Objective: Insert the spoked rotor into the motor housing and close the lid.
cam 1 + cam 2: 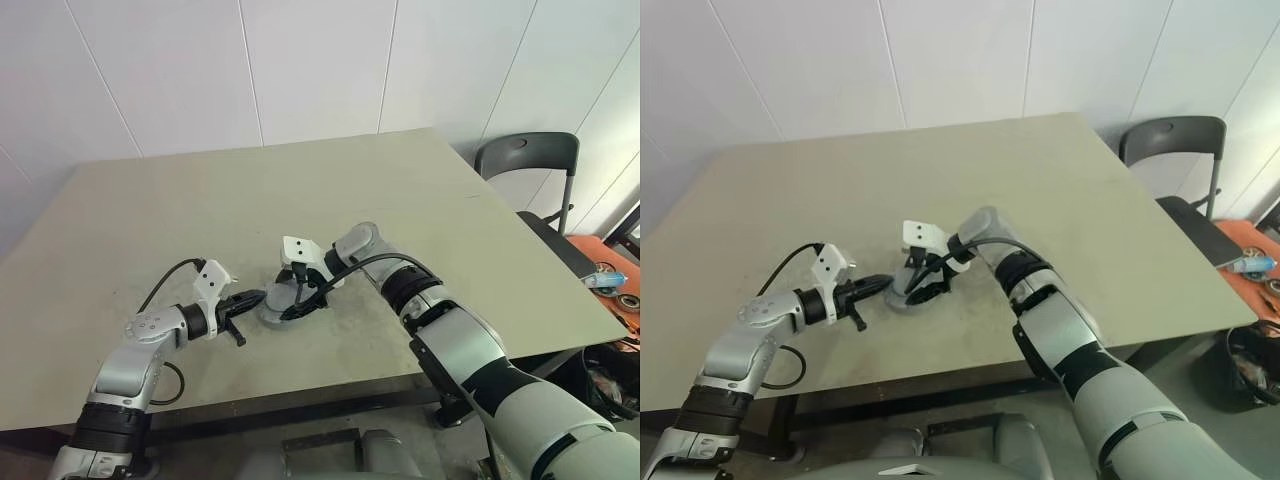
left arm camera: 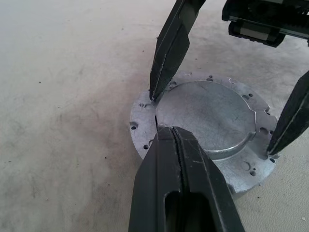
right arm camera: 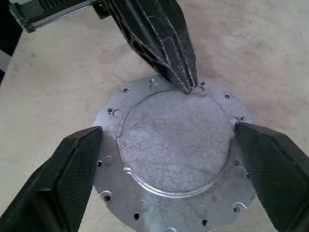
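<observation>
A grey metal disc, the lid [image 3: 176,145], lies flat on the motor housing, with a raised round centre and small holes round its flange. My right gripper [image 3: 167,128] stands open over it, one fingertip at each side of the flange. My left gripper [image 2: 166,130] is shut on nothing, its joined tips touching the flange's edge; it also shows as the left gripper [image 3: 188,87] from the other wrist. In the head view the lid [image 1: 275,312] sits between both hands. The spoked rotor and the motor housing are hidden.
The beige table stretches wide and bare behind and beside the hands. A dark chair [image 1: 525,155] stands past the table's right corner, with clutter [image 1: 610,285] on the floor beyond the right edge.
</observation>
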